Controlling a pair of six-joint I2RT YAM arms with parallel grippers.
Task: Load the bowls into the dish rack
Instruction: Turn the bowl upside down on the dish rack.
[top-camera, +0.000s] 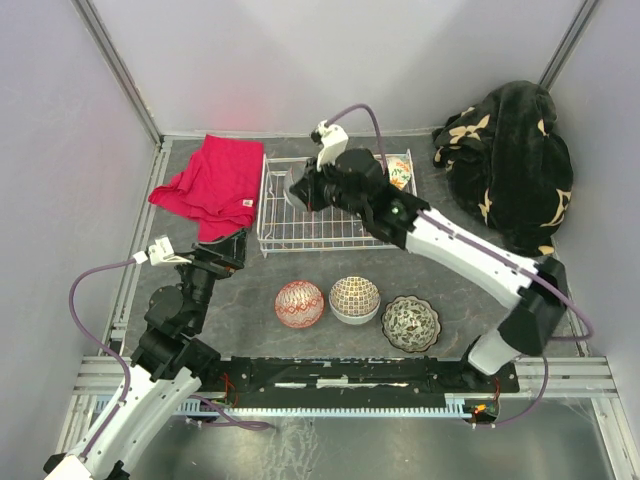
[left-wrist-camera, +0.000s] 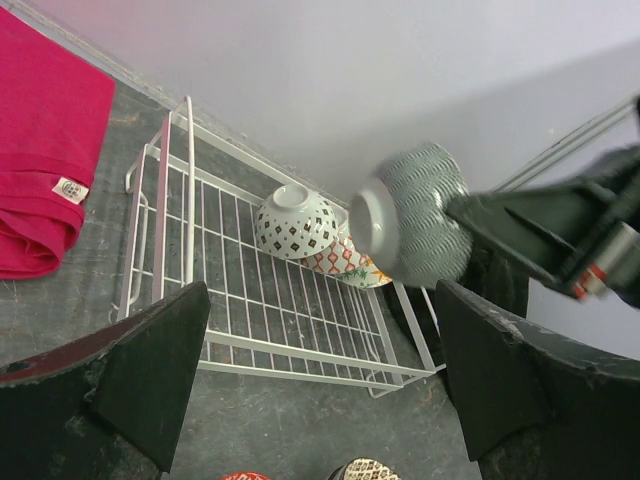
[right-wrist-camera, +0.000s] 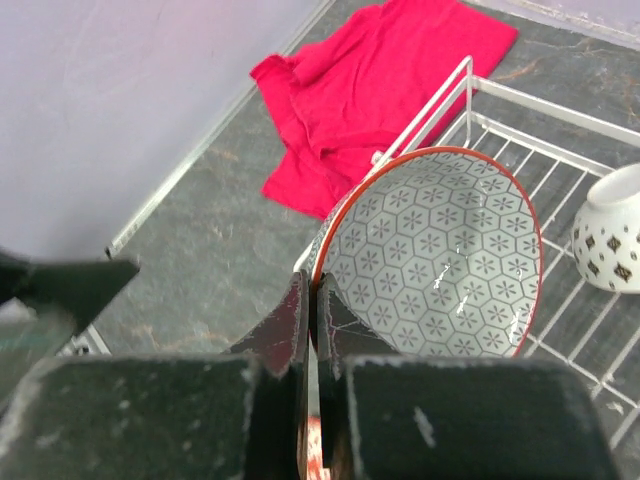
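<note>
Your right pincer (right-wrist-camera: 312, 300) grips the rim of a grey hex-patterned bowl (right-wrist-camera: 430, 255), tilted over the dish rack (top-camera: 290, 232). Your left pincer (left-wrist-camera: 320, 370) gapes wide, empty, near the rack's front-left corner. Three bowls (top-camera: 355, 298) sit on the counter (top-camera: 250, 310).

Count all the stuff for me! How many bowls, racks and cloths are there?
Dish rack: 1
Bowls: 6 (2 in the rack, 3 on the table, 1 in the right gripper)
Red cloth: 1
Black floral blanket: 1
Total: 9
</note>
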